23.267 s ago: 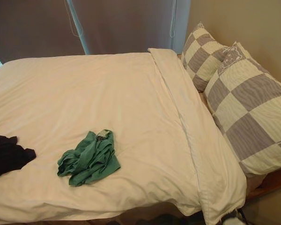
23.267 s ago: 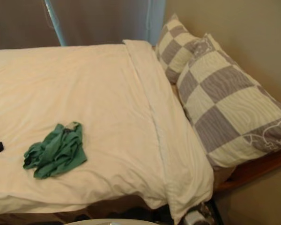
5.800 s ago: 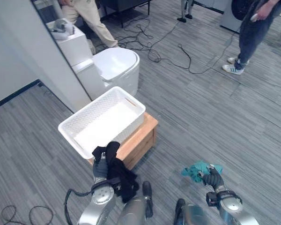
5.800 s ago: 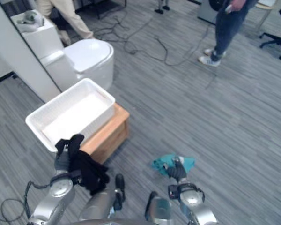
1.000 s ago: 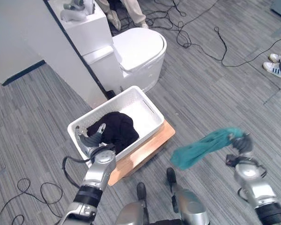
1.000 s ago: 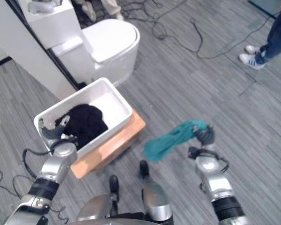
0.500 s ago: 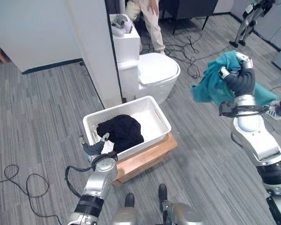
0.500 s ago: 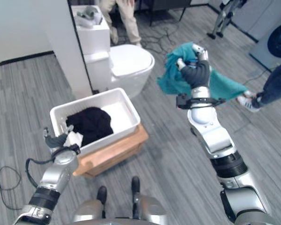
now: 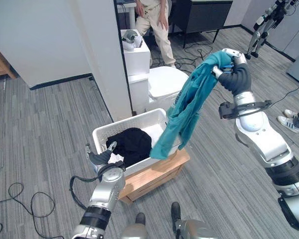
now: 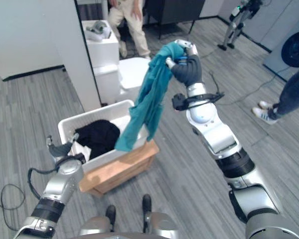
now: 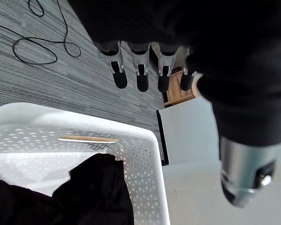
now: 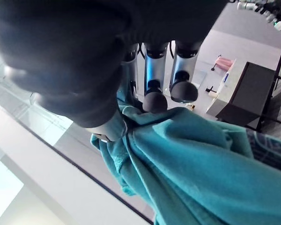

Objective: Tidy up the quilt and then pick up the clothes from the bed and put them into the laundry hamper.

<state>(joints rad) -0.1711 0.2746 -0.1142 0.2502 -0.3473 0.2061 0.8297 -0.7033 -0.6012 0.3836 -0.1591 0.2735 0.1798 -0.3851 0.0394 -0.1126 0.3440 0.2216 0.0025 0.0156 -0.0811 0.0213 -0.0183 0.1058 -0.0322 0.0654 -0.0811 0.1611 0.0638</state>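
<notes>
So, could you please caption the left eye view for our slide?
Right hand dangles a teal garment over the white hamper holding black clothing.

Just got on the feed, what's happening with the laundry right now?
The right hand is raised high, shut on a teal garment that hangs down with its lower end over the near rim of the white hamper. A black garment already lies inside the hamper, which sits on a low wooden stand. The left hand rests open at the hamper's near corner, holding nothing.
</notes>
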